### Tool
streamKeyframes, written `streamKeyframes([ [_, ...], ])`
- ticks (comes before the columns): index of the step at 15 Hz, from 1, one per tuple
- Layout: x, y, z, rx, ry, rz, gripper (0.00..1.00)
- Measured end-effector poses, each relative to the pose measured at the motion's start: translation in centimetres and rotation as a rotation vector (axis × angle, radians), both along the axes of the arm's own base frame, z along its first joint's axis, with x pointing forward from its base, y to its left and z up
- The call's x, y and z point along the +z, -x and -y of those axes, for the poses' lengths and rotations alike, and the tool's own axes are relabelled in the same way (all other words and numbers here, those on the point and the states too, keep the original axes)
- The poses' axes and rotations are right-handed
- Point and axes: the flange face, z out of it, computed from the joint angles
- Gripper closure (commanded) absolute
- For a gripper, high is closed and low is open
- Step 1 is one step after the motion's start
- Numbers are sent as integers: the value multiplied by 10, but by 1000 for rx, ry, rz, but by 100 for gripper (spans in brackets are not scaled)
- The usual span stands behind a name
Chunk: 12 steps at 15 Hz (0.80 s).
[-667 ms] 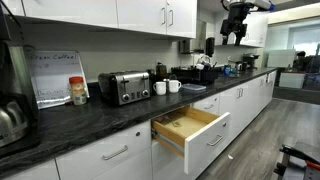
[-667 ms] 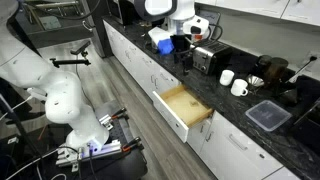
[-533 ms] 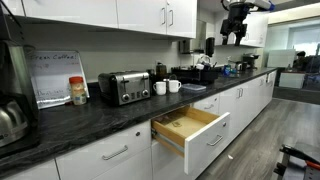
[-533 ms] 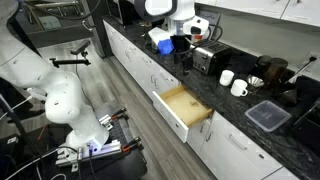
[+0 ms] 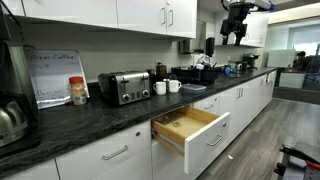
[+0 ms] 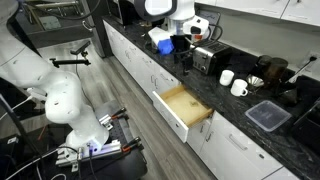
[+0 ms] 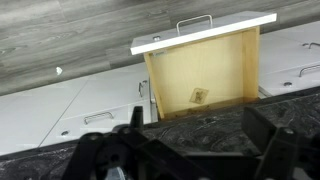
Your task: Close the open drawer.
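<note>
The drawer [image 5: 192,124] stands pulled out from the white lower cabinets, with its light wood box empty and a silver bar handle on its white front. It also shows in the exterior view from above [image 6: 184,106] and in the wrist view [image 7: 200,68]. My gripper [image 5: 236,28] hangs high above the dark countertop, well apart from the drawer and level with it along the counter. In the wrist view its two dark fingers [image 7: 185,152] are spread wide with nothing between them. They look down over the countertop edge at the drawer.
On the black countertop [image 5: 90,118] stand a toaster [image 5: 125,87], two white mugs [image 5: 167,87], a kettle [image 5: 10,120] and a black container [image 6: 268,115]. Closed white drawer fronts flank the open one. A white scrap lies on the wood floor.
</note>
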Motion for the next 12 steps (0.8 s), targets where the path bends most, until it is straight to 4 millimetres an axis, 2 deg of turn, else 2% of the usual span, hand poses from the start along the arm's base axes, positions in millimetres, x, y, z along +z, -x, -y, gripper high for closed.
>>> streamKeyframes([
  [9,-1,0,0,-2,0,-2,0],
  [12,-14,5,-1,3,-5,-11,0],
])
